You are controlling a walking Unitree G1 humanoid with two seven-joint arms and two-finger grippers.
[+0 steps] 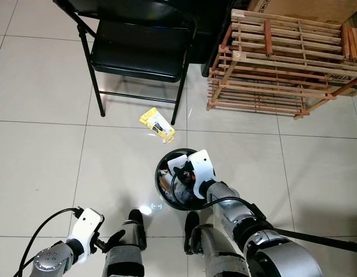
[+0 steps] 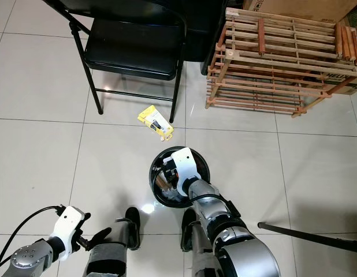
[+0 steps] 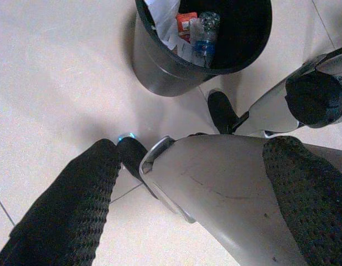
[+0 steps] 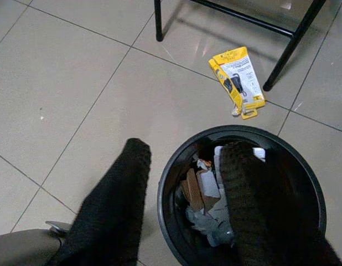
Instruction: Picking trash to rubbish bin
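Observation:
A round black rubbish bin stands on the tiled floor just ahead of my feet. Paper scraps, a red wrapper and a plastic bottle lie inside it. A flat yellow package lies on the floor beyond the bin, by the chair's front leg; the right wrist view shows this yellow package too. My right gripper hangs open above the bin's near rim, and nothing is between its fingers. My left gripper is low at my left side, open beside my leg, holding nothing.
A black folding chair stands behind the package. A stack of wooden slat crates sits at the back right with cardboard boxes behind. A dark rod lies on the floor at the right. Bare tiles stretch to the left.

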